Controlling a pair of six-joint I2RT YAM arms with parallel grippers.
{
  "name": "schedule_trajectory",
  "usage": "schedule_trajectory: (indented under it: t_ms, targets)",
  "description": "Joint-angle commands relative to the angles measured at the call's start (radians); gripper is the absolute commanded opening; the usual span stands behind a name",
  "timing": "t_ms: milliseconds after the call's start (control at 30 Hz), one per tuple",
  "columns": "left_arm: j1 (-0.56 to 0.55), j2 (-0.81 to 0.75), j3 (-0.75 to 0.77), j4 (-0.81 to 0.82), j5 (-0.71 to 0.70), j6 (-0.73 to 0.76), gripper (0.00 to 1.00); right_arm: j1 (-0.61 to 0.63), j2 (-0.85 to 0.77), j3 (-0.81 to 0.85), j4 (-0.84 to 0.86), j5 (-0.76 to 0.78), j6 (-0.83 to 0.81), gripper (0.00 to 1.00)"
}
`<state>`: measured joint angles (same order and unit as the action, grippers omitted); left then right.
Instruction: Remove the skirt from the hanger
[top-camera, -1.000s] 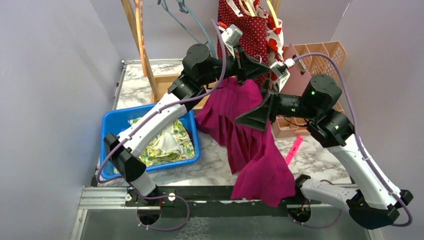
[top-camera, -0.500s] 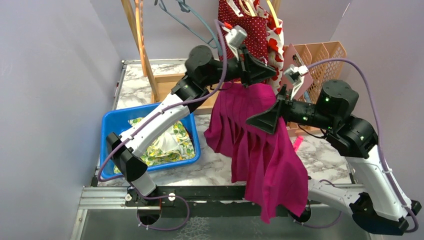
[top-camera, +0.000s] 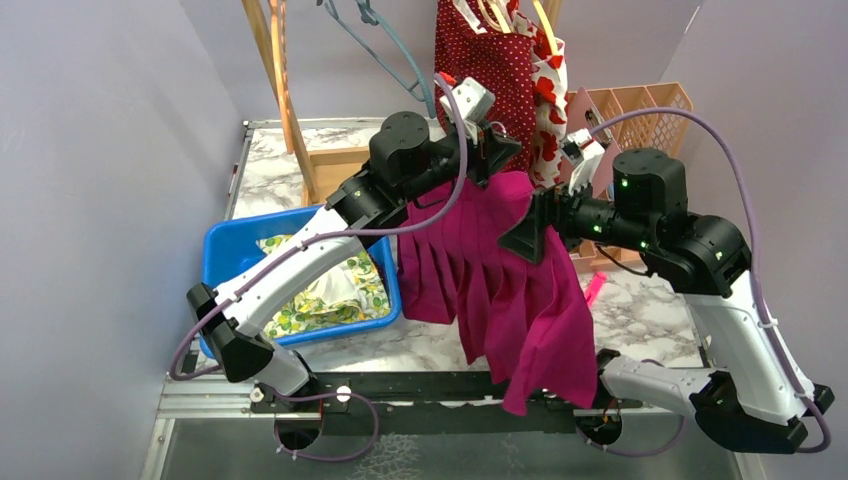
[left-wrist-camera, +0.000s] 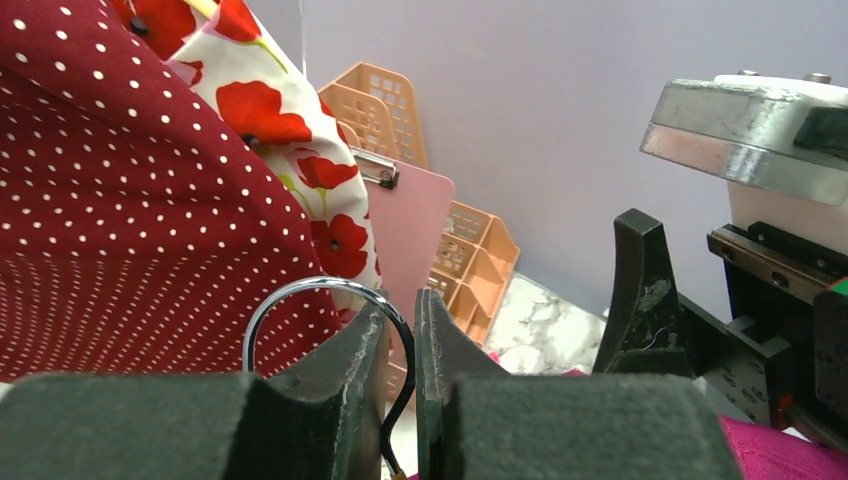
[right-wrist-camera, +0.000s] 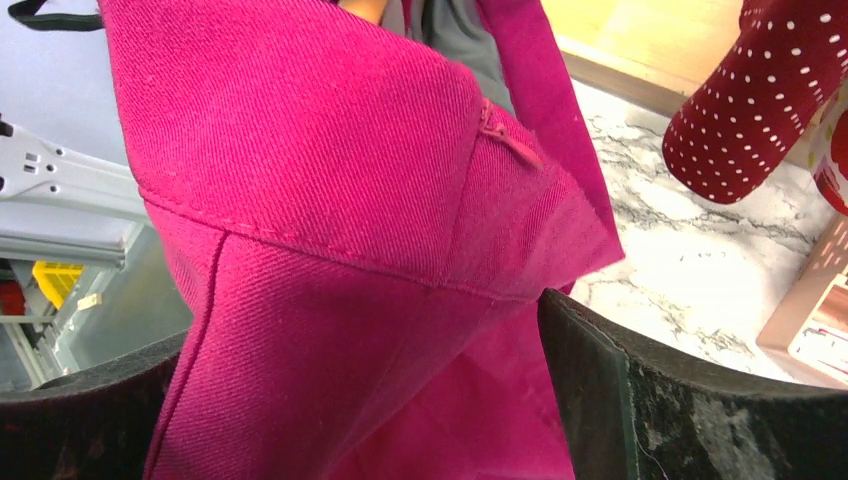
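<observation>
The hem of the magenta skirt (top-camera: 510, 300) hangs past the near edge of the worktop (top-camera: 640, 320), about midway along it. The pleats rise from there to a waistband held up above the middle of the worktop. At the near left corner sits a blue bin (top-camera: 222, 250) with a yellow-patterned cloth (top-camera: 350, 280) in it.

The right gripper (top-camera: 525, 232) is at the waistband. Its jaws are spread wide with the fabric between them, not pinching it. Just behind, the left gripper (left-wrist-camera: 400, 335) has its jaws nearly together, clamped on the wire hanger hook (left-wrist-camera: 290, 288) above the skirt.

Beyond them a red dotted dress (top-camera: 495, 60) hangs over the far edge. A pink clipboard (left-wrist-camera: 410, 240) and an orange basket (top-camera: 640, 110) stand at the far right corner.
</observation>
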<state>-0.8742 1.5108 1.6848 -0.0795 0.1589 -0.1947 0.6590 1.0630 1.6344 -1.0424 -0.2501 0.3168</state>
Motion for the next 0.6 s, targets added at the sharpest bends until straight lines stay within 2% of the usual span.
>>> schedule_trajectory:
  t_ms: [0, 100, 333, 367, 467, 500, 567]
  targets:
    - [-0.014, -0.044, -0.036, 0.116, -0.134, 0.091, 0.00, 0.004, -0.038, -0.028, -0.026, 0.026, 0.020, 1.00]
    - [-0.019, -0.053, -0.065, 0.116, -0.178, 0.156, 0.00, 0.003, -0.023, -0.020, -0.035, -0.008, -0.021, 1.00]
    - [-0.051, -0.049, -0.088, 0.118, -0.239, 0.307, 0.00, 0.004, -0.019, -0.047, -0.075, 0.037, -0.099, 0.98]
    - [-0.054, -0.048, -0.085, 0.118, -0.249, 0.314, 0.00, 0.004, -0.013, -0.053, -0.079, 0.051, -0.113, 0.95]
    - [-0.065, -0.043, -0.092, 0.115, -0.272, 0.357, 0.00, 0.004, 0.027, -0.030, -0.107, 0.043, -0.165, 0.71]
    - [-0.067, -0.043, -0.099, 0.112, -0.282, 0.379, 0.00, 0.004, 0.044, -0.012, -0.124, 0.031, -0.181, 0.73]
    - [-0.068, -0.045, -0.111, 0.107, -0.304, 0.403, 0.00, 0.003, 0.067, 0.014, -0.158, 0.042, -0.194, 0.92]
